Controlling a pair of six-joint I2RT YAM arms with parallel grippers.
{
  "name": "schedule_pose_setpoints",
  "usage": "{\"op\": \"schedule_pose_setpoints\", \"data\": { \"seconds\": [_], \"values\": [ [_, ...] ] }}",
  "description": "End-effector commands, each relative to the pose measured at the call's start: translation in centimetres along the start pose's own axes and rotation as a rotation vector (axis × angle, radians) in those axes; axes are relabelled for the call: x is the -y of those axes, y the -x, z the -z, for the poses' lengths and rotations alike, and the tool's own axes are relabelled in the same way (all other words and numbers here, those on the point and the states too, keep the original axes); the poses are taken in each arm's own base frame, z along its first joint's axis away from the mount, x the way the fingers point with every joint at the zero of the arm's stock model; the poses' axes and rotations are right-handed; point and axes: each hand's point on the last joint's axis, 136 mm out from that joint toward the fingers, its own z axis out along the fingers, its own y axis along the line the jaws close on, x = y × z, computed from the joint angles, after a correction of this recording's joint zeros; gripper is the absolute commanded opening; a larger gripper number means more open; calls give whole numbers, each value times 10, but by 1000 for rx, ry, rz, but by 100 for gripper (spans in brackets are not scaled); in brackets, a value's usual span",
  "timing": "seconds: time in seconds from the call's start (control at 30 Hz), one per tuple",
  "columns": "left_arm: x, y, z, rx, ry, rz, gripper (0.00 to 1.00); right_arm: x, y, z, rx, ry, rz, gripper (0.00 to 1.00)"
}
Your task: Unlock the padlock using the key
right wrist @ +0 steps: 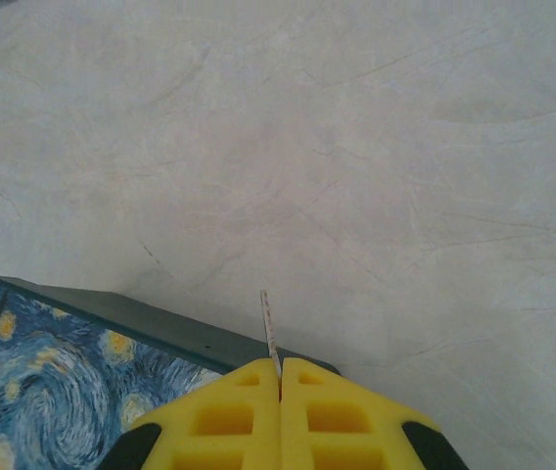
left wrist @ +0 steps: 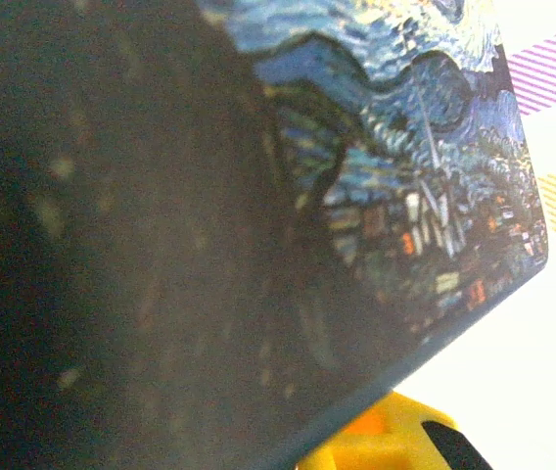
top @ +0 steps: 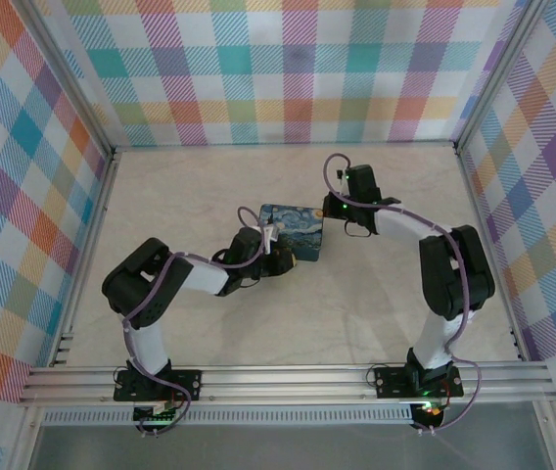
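With the key point(right wrist: 269, 328) pinched between the fully closed fingers of the right gripper point(right wrist: 280, 370), just right of the blue tin point(top: 293, 231), and the left gripper point(top: 266, 239) at the tin's left side, closed on its edge, pickup looks done and the unlocking itself is not yet done.

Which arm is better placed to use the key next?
The right one. The right gripper is shut on the key, whose tip sticks out ahead, just beside the tin. The left gripper sits close against the tin, so it probably suits steadying it.
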Motion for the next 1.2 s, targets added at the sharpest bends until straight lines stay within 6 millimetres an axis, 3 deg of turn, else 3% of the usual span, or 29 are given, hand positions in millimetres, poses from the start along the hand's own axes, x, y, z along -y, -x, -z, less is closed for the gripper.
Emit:
{"op": "schedule_pose_setpoints", "data": {
  "seconds": [0.0, 0.17, 0.33, 0.77, 0.93, 1.17],
  "values": [
    [6, -1, 10, -81, 42, 45, 9, 1, 20, 21, 46, 8, 6, 0],
    [23, 12, 12, -97, 36, 138, 8, 11, 23, 43, 80, 20, -32, 0],
    [33, 24, 11, -89, 45, 198, 7, 5, 10, 73, 90, 109, -63, 0],
    [58, 37, -1, -70, -5, 291, 7, -52, -44, 169, 72, 489, -40, 0],
    [61, 38, -2, -68, -12, 300, 8, -62, -52, 190, 75, 540, -41, 0],
    [58, 35, -3, -73, -8, 307, 8, -63, -52, 198, 68, 527, -50, 0]
  ]
}}
